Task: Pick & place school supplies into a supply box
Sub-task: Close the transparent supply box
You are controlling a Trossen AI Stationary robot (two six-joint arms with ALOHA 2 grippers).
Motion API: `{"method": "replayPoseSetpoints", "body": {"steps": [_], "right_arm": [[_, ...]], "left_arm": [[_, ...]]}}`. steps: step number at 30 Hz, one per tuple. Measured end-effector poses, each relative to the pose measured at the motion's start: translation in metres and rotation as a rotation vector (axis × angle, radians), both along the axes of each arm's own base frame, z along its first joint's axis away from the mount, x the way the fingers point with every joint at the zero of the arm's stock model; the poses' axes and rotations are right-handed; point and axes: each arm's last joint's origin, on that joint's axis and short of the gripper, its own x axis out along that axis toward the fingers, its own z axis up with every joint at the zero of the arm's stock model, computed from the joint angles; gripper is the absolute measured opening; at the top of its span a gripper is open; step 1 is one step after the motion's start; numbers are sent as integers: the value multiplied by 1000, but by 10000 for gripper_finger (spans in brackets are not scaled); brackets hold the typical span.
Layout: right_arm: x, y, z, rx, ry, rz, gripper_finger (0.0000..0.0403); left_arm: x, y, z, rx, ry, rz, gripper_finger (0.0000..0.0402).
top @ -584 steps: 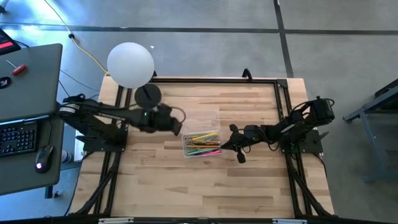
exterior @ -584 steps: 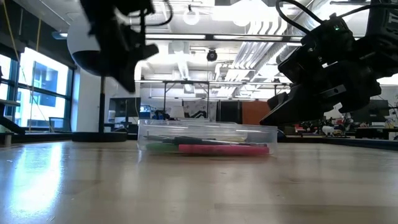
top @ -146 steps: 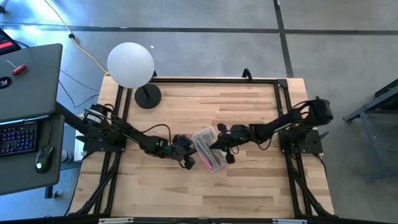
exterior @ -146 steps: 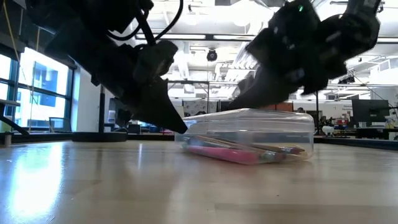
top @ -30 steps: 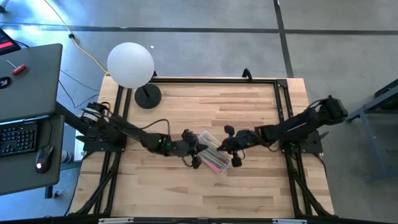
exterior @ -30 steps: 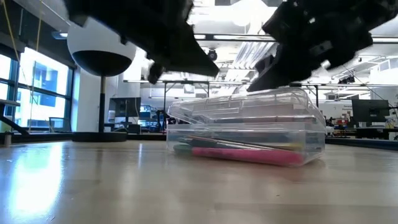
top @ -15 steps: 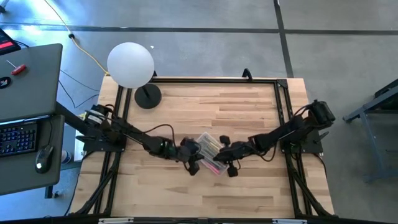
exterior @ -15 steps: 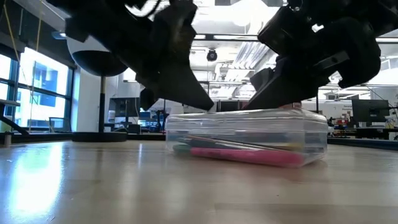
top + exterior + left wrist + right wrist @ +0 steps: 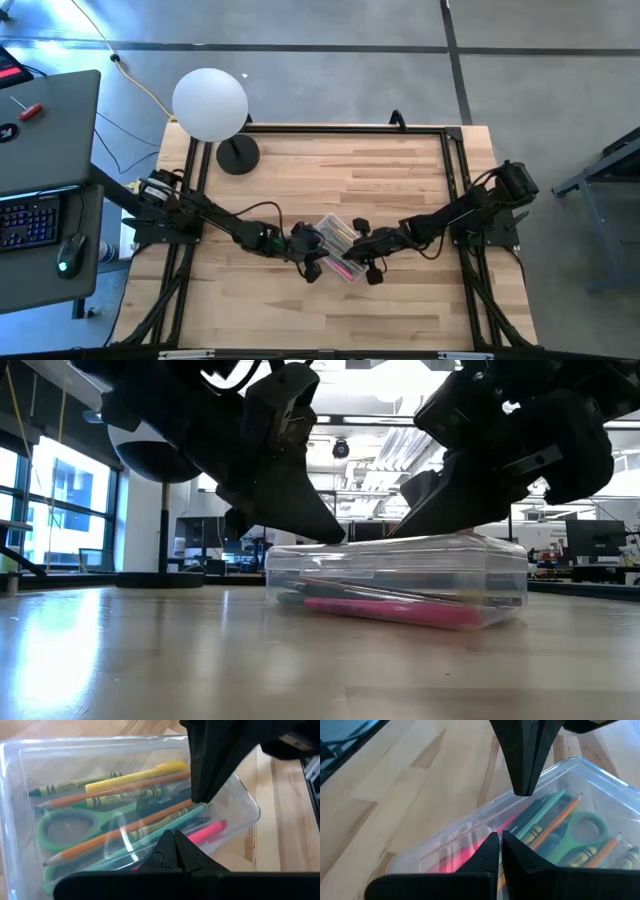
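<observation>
The supply box (image 9: 336,245), a clear plastic case with its lid down, lies slantwise at the table's middle. The school supplies show through it: green-handled scissors (image 9: 65,827), orange and green pencils (image 9: 115,835), a yellow stick (image 9: 135,774) and a pink pen (image 9: 400,610). My left gripper (image 9: 312,248) is shut and comes at the box from the left, its tips (image 9: 173,836) on the lid. My right gripper (image 9: 358,250) is shut too and comes from the right, its tips (image 9: 499,836) on the lid, close to the left gripper's. My left gripper presses its shut fingertips (image 9: 335,536) down on the lid's top near its left end (image 9: 145,845). The fingers slant down from the table's left. The box lies flat on the table. My right gripper presses its shut fingertips (image 9: 402,528) down on the lid's top near its middle (image 9: 470,835). The fingers slant down from the table's right.
A white globe lamp (image 9: 210,103) on a black base (image 9: 238,155) stands at the table's far left corner. A desk with a keyboard (image 9: 30,222) stands beyond the left edge. Bare wood lies around the box.
Both grippers have come, shut, onto the box. The right one has also gone toward the table's left and near edge. The lid, which stood raised and tilted a second ago, now lies flat and closed on the box.
</observation>
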Motion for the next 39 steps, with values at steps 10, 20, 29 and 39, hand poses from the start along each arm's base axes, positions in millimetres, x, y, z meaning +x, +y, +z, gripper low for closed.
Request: {"method": "replayPoseSetpoints", "body": {"steps": [10,20,29,39], "right_arm": [[-20,-5,53,36,-100,1,0],[-38,36,60,155,-105,52,0],[-25,66,12,152,-21,-74,0],[-16,60,-10,75,140,-121,0]], "left_arm": [[-14,9,57,202,-22,11,10],[-37,51,62,268,236,300,10],[-9,83,19,180,320,265,10],[-5,78,11,91,338,173,11]]}}
